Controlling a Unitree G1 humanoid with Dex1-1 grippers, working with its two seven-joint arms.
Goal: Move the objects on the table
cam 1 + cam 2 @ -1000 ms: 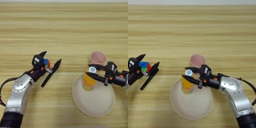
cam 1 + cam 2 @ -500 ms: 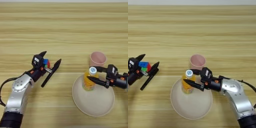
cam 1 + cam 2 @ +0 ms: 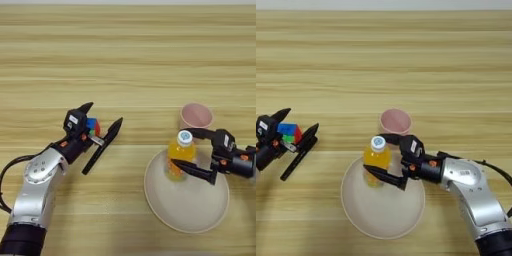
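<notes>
At lower right, the right gripper is standing wide open, its two black fingers flanking the orange juice bottle, which is standing upright on the upper left part of the cream plate. A pink cup is sitting just above. At left, the left gripper is spreading around the puzzle cube, beside the black marker pen.

- No words, numbers, brands or signs could be read anywhere in either view.
- The juice bottle showed no label that could be made out.
- The white patches on the left gripper and right gripper bore nothing legible.
- The marker pen carried no readable print.
</notes>
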